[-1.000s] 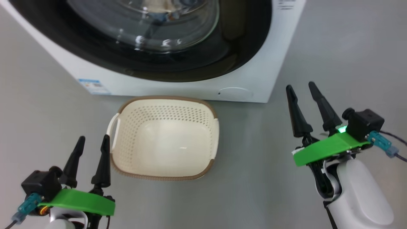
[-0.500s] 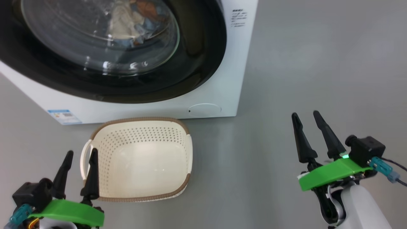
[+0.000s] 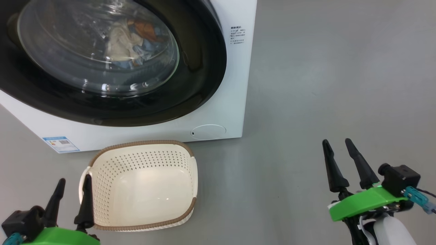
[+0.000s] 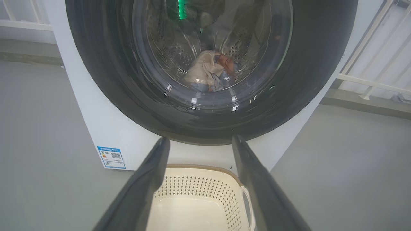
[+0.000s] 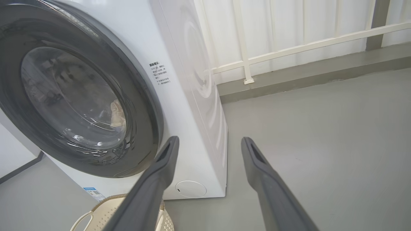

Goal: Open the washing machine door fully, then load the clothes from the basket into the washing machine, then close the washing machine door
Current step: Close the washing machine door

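The washing machine door looks shut, clothes bunched behind its glass. The cream basket stands empty in front

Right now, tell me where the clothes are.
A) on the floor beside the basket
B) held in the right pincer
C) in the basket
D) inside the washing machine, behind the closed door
D: the clothes show as a cream, blue and orange heap through the glass of the shut door, while the basket in front sits empty.

Parted fingers face the washing machine, its door closed.
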Motion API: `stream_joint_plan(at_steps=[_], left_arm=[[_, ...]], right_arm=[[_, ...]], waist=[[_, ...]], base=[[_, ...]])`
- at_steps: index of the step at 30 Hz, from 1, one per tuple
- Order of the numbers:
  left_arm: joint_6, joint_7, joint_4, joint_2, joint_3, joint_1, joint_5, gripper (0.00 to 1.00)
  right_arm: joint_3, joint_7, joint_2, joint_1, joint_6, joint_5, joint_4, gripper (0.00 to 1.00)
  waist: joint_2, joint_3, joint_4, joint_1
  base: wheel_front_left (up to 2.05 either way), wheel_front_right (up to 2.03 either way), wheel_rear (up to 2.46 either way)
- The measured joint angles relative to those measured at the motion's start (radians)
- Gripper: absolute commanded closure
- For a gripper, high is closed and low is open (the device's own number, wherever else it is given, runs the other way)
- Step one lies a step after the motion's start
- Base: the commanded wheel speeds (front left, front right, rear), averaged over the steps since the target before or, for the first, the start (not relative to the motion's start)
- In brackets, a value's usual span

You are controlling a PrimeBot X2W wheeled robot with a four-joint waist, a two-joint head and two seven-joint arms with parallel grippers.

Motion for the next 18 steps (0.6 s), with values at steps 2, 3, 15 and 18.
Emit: stream_joint_plan(at_steps=[2, 3, 15, 18], left_arm=[[0.0, 0.0, 0.0, 0.0, 0.008, 0.011, 0.002, 0.0], [0.0, 0.0, 0.002, 0.0, 0.013, 0.014, 0.006, 0.0], [0.0, 0.0, 0.001, -0.005, 0.032, 0.033, 0.035, 0.0], [0.0, 0.0, 0.001, -0.007, 0.035, 0.033, 0.035, 0.0]], right_arm=[[-0.012, 0.0, -0.002, 0.014, 0.0, 0.014, -0.003, 0.0], [-0.016, 0.0, -0.003, 0.02, 0.0, 0.015, -0.005, 0.0], [-0.044, 0.0, -0.002, 0.066, 0.0, 0.015, -0.014, 0.0], [-0.046, 0.0, -0.001, 0.066, 0.0, 0.015, -0.014, 0.0]], waist=[[0.0, -0.006, 0.0, 0.0], [0.0, -0.009, 0.0, 0.0], [0.0, -0.022, 0.004, 0.0], [0.0, -0.021, 0.004, 0.0]], base=[[0.0, 0.0, 0.0], [0.0, 0.0, 0.0], [0.0, 0.0, 0.0], [0.0, 0.0, 0.0]])
